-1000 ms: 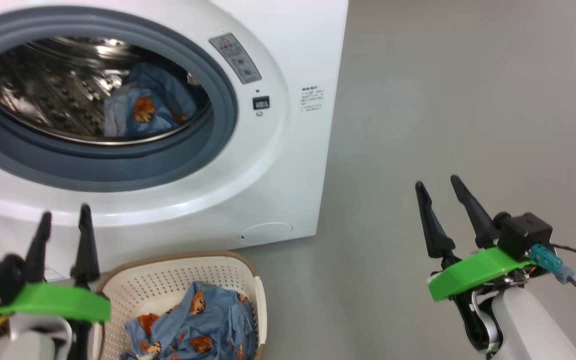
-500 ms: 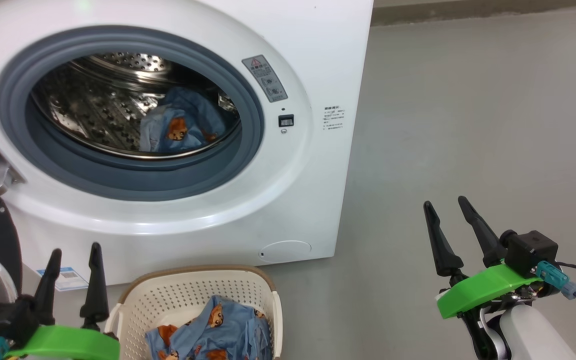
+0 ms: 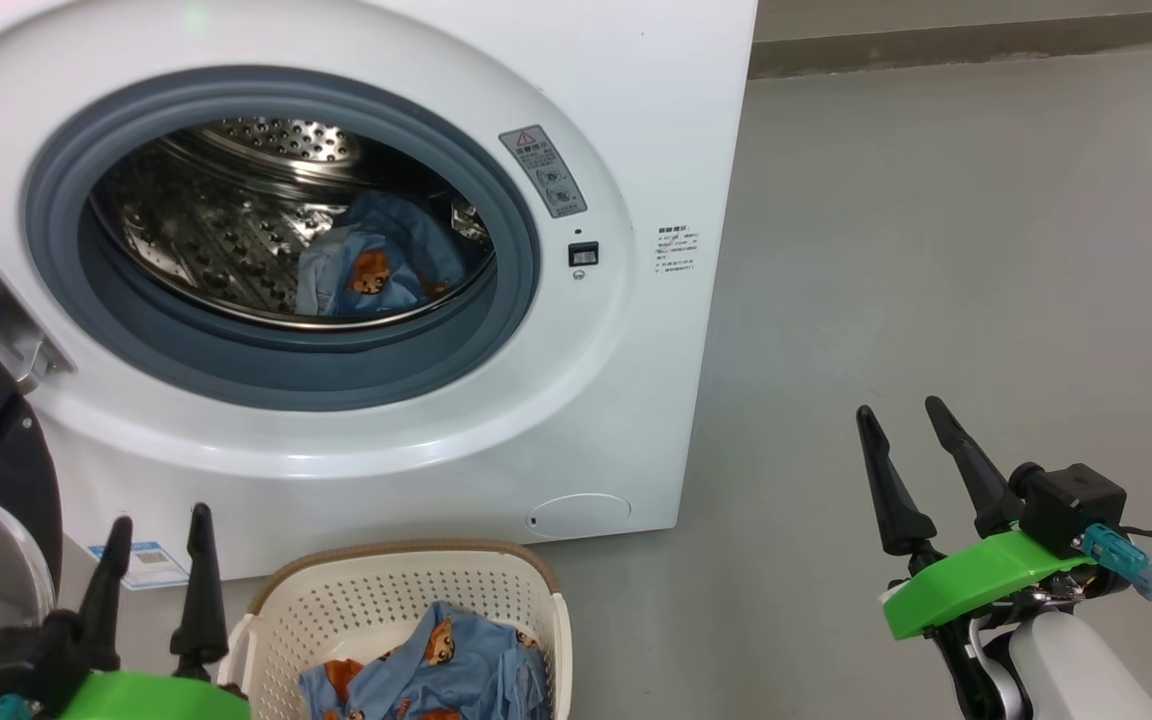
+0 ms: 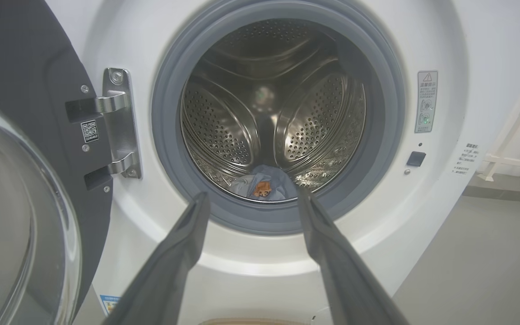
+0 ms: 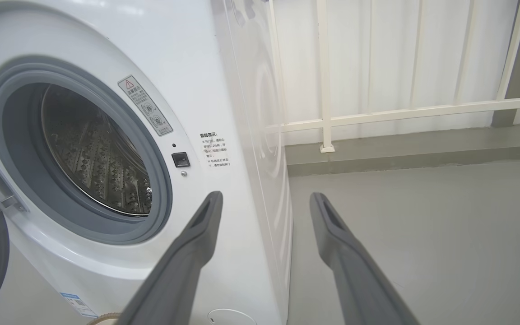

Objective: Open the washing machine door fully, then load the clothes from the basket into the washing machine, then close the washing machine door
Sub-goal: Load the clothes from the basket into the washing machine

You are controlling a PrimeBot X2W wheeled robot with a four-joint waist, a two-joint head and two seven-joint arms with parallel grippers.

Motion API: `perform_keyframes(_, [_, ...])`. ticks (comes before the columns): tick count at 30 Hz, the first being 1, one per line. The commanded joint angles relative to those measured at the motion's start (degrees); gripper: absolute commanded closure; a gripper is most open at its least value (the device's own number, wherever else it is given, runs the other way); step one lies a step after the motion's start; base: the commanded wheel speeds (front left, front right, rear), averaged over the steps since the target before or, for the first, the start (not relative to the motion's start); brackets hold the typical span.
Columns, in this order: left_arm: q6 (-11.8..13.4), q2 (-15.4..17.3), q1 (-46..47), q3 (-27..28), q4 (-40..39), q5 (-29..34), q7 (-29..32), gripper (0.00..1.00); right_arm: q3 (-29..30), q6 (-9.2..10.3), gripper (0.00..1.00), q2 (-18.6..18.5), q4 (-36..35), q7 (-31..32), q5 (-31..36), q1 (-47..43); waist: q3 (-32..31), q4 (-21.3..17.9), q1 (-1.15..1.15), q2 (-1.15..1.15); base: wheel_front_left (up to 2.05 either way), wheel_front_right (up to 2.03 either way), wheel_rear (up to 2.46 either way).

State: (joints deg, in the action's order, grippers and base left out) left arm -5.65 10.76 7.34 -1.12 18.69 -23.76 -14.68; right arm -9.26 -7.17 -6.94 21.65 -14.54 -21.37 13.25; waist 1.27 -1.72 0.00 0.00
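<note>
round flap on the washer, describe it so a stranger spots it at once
On the big white washing machine, look below the grey gasket to the front panel's bottom right corner. The round flap sits there, above and right of the basket. Unlike the blue sticker at the bottom left, it is plain white, just a thin outline.

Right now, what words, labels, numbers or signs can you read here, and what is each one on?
Nothing is clear enough to quote.
Grey label on the washer, beside its opening: red warning triangle, rest too small.
Black print on the washer front: Chinese characters, too small.
QR sticker on the door: code only.
Blue sticker low on the washer: blurred.
</note>
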Motion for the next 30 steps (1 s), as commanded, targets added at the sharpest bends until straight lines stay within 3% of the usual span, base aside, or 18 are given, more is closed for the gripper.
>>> perform_keyframes(1, [0.4,0.9,0.2,2.1,-1.7,0.7,-0.3,0.00,-1.5,-0.32,0.00,-0.4,-1.1,-0.5,-0.4,-0.2,0.0,0.0,0.00,0.00,0.00,0.00,0.00])
perform_keyframes(30, [0.5,0.4,0.8,1.1,-1.4,0.1,-0.3,0.00,-2.0,-0.32,0.00,-0.4,-0.6,-0.5,-0.8,0.7,1.4,-0.3,0.00,0.00,0.00,0.00,0.00])
